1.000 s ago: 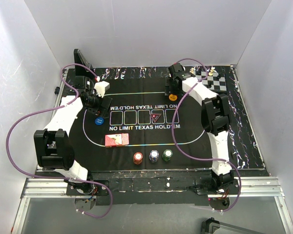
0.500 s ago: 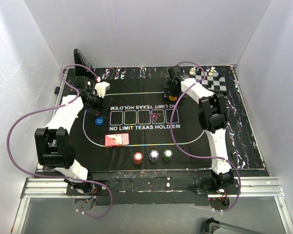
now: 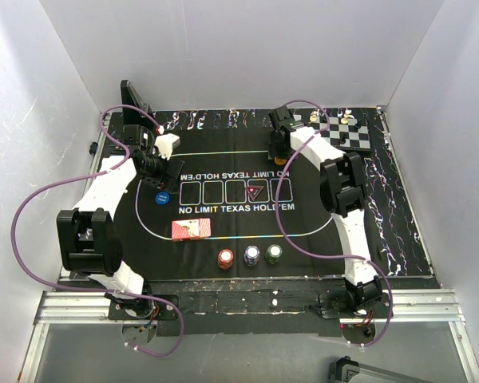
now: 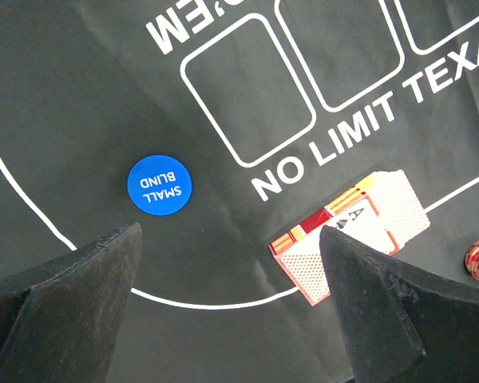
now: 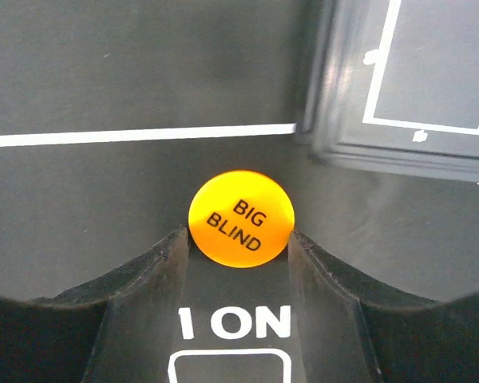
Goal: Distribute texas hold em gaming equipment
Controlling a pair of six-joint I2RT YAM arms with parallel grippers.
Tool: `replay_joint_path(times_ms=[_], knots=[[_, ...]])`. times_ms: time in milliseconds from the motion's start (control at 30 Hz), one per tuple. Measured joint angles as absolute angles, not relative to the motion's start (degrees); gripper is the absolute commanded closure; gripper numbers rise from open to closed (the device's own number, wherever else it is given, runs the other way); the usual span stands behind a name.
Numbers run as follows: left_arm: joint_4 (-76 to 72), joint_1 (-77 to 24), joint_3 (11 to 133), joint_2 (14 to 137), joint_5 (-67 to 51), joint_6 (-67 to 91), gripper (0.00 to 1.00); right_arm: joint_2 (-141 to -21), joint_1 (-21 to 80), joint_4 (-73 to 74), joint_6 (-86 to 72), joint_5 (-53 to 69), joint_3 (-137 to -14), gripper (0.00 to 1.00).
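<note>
From above: white walls [image 3: 223, 56] close on three sides, black mat [image 3: 215, 163] over most of the table, printed boxes in its middle between the two arms. Over the mat's left part, left gripper [image 3: 163, 177], just behind the blue button [image 3: 161, 197]. Nearer the bases, red-backed cards [image 3: 191, 230]. Along the near edge in a row, red chip [image 3: 225, 259], purple chip [image 3: 251, 255], green chip [image 3: 273, 254]. In one printed box, red triangular marker [image 3: 255, 192]. Low at the far side, right gripper [image 3: 278, 150], with the chessboard [image 3: 350, 132] near on its right. Anything beneath that gripper hidden here; both sets of jaws too small to judge.

Left wrist: fingers [image 4: 72, 311] wide apart, only mat between them. Blue button, marked SMALL BLIND, ahead toward the left finger and apart from it. Cards just ahead of the right finger, partly covered by it. Red chip cut off at the right edge.

Right wrist: yellow button [image 5: 241, 218], marked BIG BLIND, just above the mat and clamped between the fingertips [image 5: 164, 263], one pad touching each side. Close at upper right, a dark raised frame [image 5: 327, 96], cut off by the edge; open mat to the left.
</note>
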State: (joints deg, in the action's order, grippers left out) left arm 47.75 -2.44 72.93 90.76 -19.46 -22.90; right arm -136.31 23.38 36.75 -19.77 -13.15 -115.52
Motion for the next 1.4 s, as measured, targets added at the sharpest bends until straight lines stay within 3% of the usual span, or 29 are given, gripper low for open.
replay_joint_path(times_ms=[433, 500, 567, 633, 867, 1400], knots=[[47.6, -2.4, 72.9, 90.8, -19.3, -22.9, 0.05, -142.4, 32.0, 41.0, -23.8, -9.6, -127.3, 0.47], [47.6, -2.4, 72.9, 90.7, -19.3, -22.9, 0.05, -144.1, 32.9, 41.6, -24.1, -8.8, -130.5, 0.41], [47.6, -2.4, 72.9, 90.7, -19.2, -22.9, 0.05, -145.8, 33.8, 42.6, -24.3, -8.4, -134.0, 0.27], [47.6, -2.3, 72.9, 90.7, -19.2, -23.0, 0.05, -145.8, 34.3, 42.7, -24.2, -8.6, -134.2, 0.20], [47.6, -2.3, 72.9, 90.7, -19.3, -22.9, 0.05, -138.4, 31.2, 40.6, -22.2, -11.3, -122.3, 0.14], [47.5, -2.3, 72.9, 90.7, -19.7, -22.9, 0.04, -138.5, 25.5, 40.6, -20.8, -12.4, -126.7, 0.10]])
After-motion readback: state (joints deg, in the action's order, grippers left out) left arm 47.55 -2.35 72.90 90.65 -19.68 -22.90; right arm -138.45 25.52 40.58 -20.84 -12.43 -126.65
